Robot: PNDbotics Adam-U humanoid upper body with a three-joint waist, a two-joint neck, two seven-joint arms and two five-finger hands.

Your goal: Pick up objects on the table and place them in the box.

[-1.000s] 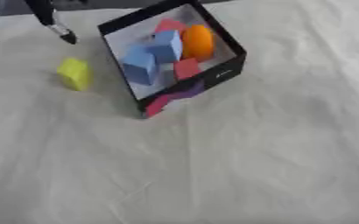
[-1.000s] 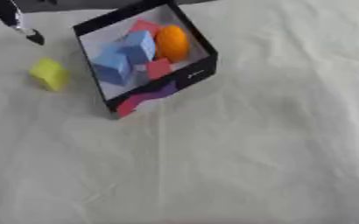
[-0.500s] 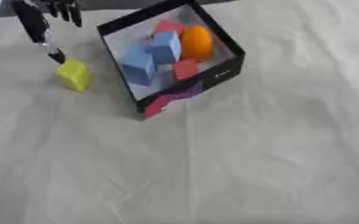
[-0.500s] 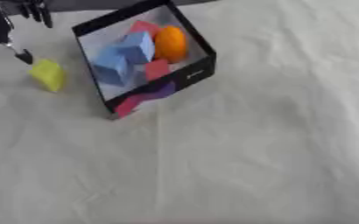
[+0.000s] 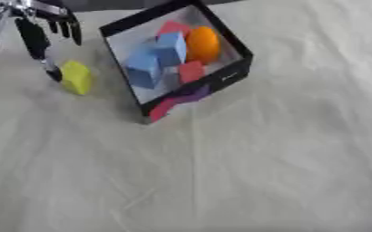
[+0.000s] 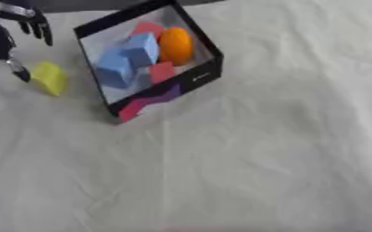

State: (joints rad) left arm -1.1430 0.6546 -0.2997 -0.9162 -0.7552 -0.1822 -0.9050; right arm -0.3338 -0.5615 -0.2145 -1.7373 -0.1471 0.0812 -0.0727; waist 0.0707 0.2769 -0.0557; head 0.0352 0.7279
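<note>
The yellow block [image 5: 76, 77] lies on the white cloth [image 5: 245, 158] just left of the black box [image 5: 225, 79], apart from its wall. The box holds two blue blocks [image 5: 159, 58], red pieces [image 5: 191, 71] and an orange ball [image 5: 203, 44]. The left hand [image 5: 40, 28] reaches down left of the box with fingers spread; one fingertip [image 5: 53, 72] sits right against the block's left side, nothing grasped.

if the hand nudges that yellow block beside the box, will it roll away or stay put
The yellow block looks flat-faced, so it would probably slide or tip rather than roll. The wrinkled cloth under it may drag and favour tipping. The left hand has one finger at its edge.
</note>
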